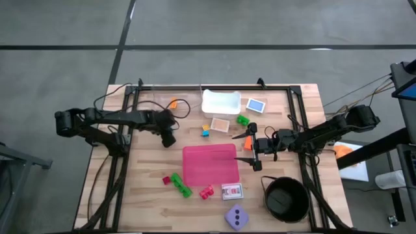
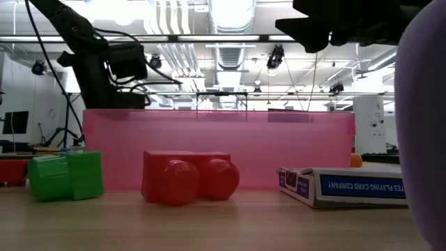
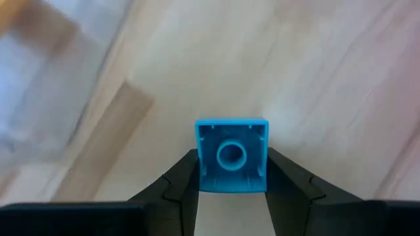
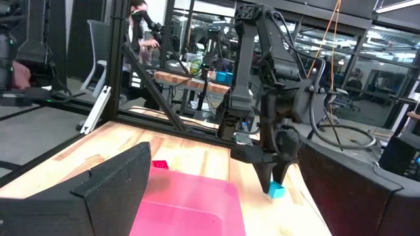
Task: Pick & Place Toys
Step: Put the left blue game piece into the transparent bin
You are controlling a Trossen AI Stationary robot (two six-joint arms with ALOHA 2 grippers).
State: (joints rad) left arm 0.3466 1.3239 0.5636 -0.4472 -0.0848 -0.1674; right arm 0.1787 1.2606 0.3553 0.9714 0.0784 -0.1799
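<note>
The left gripper [image 3: 231, 190] is clamped on a blue brick [image 3: 231, 155], its two dark fingers [image 3: 177, 183] pressing the brick's opposite sides; the brick's hollow underside faces the wrist camera, with bare wooden table [image 3: 315, 72] beyond it; in the right wrist view the same brick [image 4: 276, 190] hangs at the tips of that gripper [image 4: 274, 178], just above the table beside the far edge of the pink bin [image 4: 190, 206].

From above, the left gripper [image 1: 168, 137] is over the table left of the pink bin [image 1: 209, 165]; the right gripper [image 1: 249, 151] sits at the bin's right edge with its jaws spread wide and nothing between them.

The other toys lie scattered on the table [image 1: 146, 188]: an orange brick [image 1: 173, 104] near the back edge; a green brick [image 1: 242, 120] beside a small tan card [image 1: 220, 125]; a small stack of yellow and blue pieces [image 1: 205, 131] behind the bin; a red brick [image 1: 166, 180] touching a green brick [image 1: 181, 185] at front left; a red brick [image 1: 207, 192] just in front of the bin, next to a playing card box [image 1: 232, 191]; the lilac die [image 1: 237, 217] at the front edge; the black round bowl [image 1: 286, 199] to its right; a white tray [image 1: 220, 102] and a blue card [image 1: 255, 105] at the back.
</note>
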